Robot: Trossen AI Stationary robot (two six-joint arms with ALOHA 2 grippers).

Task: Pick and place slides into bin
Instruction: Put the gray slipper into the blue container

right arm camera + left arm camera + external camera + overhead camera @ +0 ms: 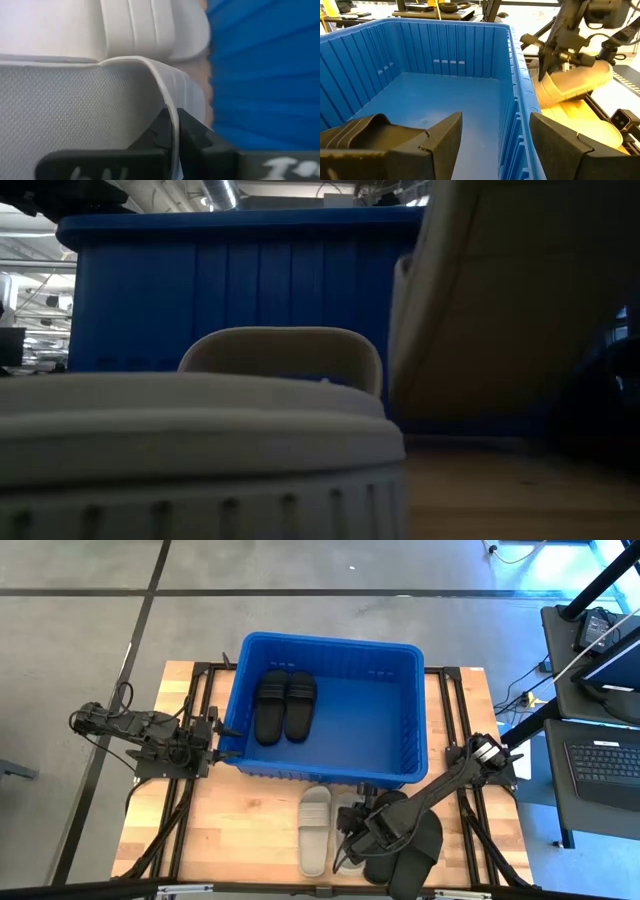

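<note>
Presently my right claw (175, 131) is pinched shut on the strap edge of one off-white slide (75, 105), tilted up off the table (240, 830) beside the blue bin (415, 755). Its off-white mate (314, 830) lies flat alongside. Two black slides (284, 705) rest inside the bin. My left claw (222, 740) waits, spread wide, at the bin's wall.

Blue ribbed bin (410, 710) mid-table, holding two black slides (284, 705) side by side. Off-white slide (315, 830) flat on table before bin; second off-white slide (575, 82) tilted up alongside; black slide (418, 845) beside those.
</note>
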